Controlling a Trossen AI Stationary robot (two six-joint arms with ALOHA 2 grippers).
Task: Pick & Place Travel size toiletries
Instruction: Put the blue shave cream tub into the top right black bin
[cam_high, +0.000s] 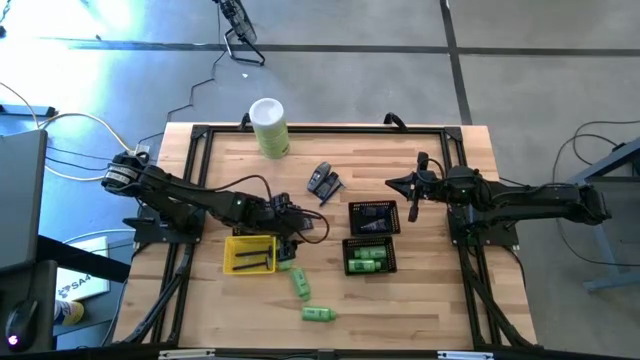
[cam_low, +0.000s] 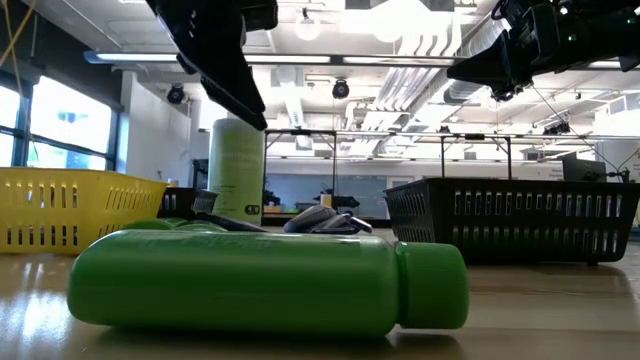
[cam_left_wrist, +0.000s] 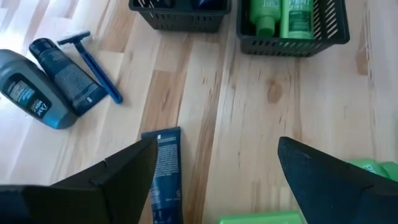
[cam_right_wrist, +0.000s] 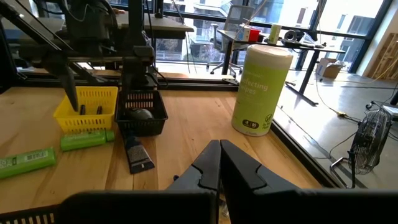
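Toiletries lie spread over the wooden table. One dark blue tube lies flat on the table between the fingers of the left tool, nearer one finger and not gripped; the left tool stands open, hovering above it. Green bottles show beside the other finger, and a further green one lies just under the tool at the picture's edge. Ahead of the left tool stand two black mesh baskets: one basket holds green bottles; the contents of the other basket cannot be told from the wrist view. To one side ahead of the left tool lie a dark grey bottle, a dark blue tube and a blue razor, close together.

In the high view, the left tool is beside a yellow tray. Three green bottles lie loose on the table near that tray. A tall pale-green canister stands well apart at the far edge.

The right tool is closed and empty, held above the table beside the baskets, well apart from the left tool.
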